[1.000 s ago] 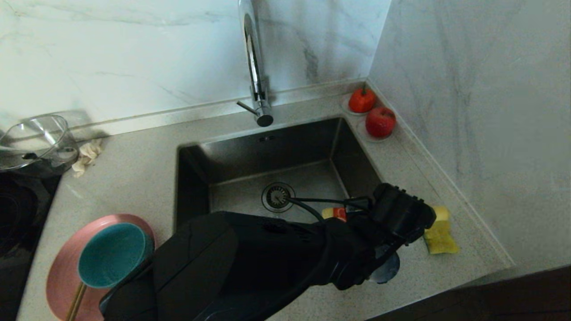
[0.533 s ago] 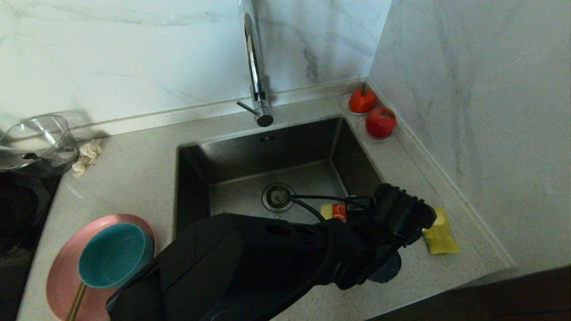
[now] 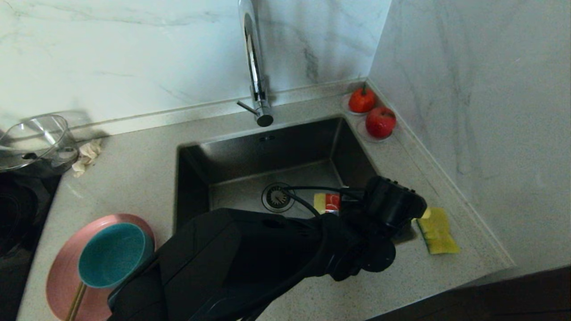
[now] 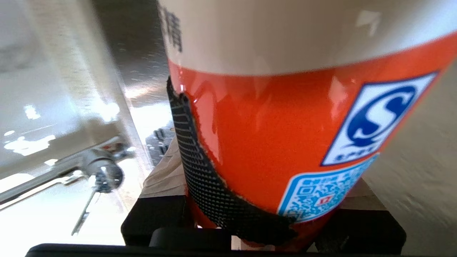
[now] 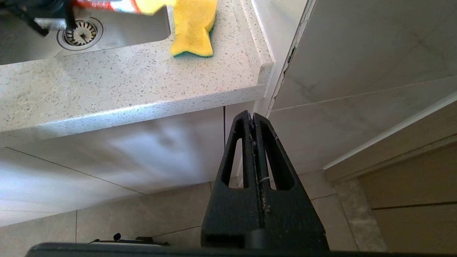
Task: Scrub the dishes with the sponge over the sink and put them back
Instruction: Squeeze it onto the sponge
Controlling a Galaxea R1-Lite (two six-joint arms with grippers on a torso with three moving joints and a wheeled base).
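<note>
Your left gripper [image 3: 332, 206] is clamped on a bottle [image 4: 285, 117] with an orange label, probably dish soap. In the head view it has shifted up and to the left over the last second, off the counter edge and out over the lower right corner of the sink [image 3: 250, 151]. That move has uncovered most of the sponge [image 3: 436, 231], which lies flat on the counter at the right of the frame, beside the sink rim and now apart from the arm.

I'd judge you are still preparing soap, not scrubbing. The pink plate [image 3: 60, 272] sits at the lower left with the teal bowl [image 3: 113, 254] resting in it, both untouched.

Your right gripper [image 5: 254, 123] hangs out past the counter edge, fingers pressed together, holding nothing
</note>
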